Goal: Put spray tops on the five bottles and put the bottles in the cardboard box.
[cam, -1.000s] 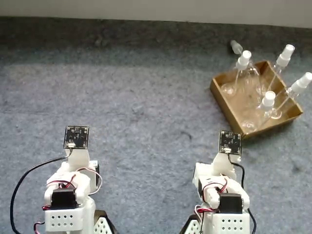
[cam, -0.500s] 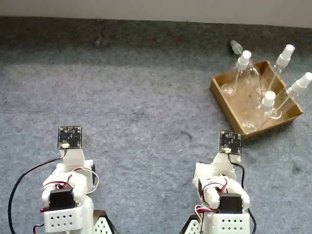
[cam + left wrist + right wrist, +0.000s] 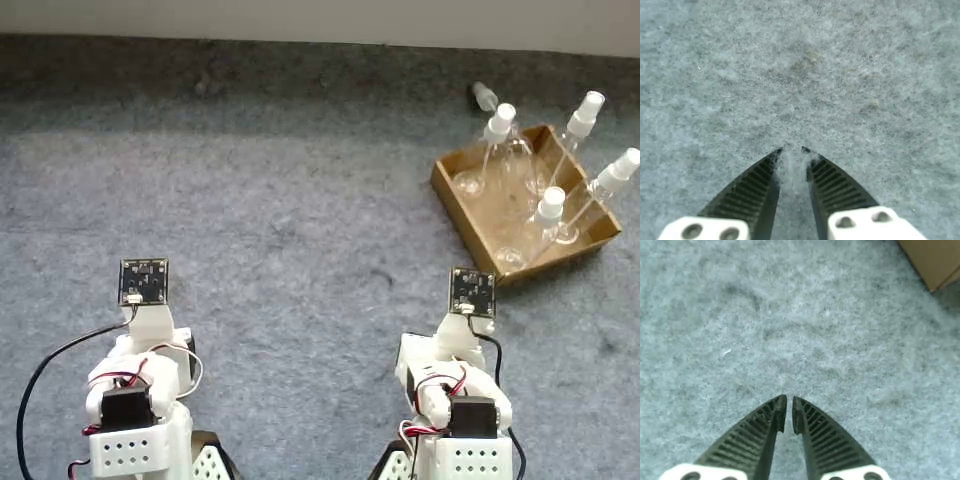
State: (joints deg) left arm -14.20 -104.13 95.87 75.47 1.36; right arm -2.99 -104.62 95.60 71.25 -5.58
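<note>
Risk first: easy to shove or tip the cardboard box (image 3: 560, 258) across the grey surface (image 3: 300, 200) by coming in low against its wall. Just as easy to topple the five spray bottles (image 3: 487, 152) inside the box, crowded together and leaning, their white spray tops (image 3: 551, 203) poking above its rim. Just beyond the box's far corner, one small piece (image 3: 485, 97): the spray top of the fifth bottle, which lies in the box and sticks out over its edge. Right claw (image 3: 789, 399) closed on nothing, near the box's near corner. Left claw (image 3: 792, 149) shut, empty, well apart from the box.
</note>
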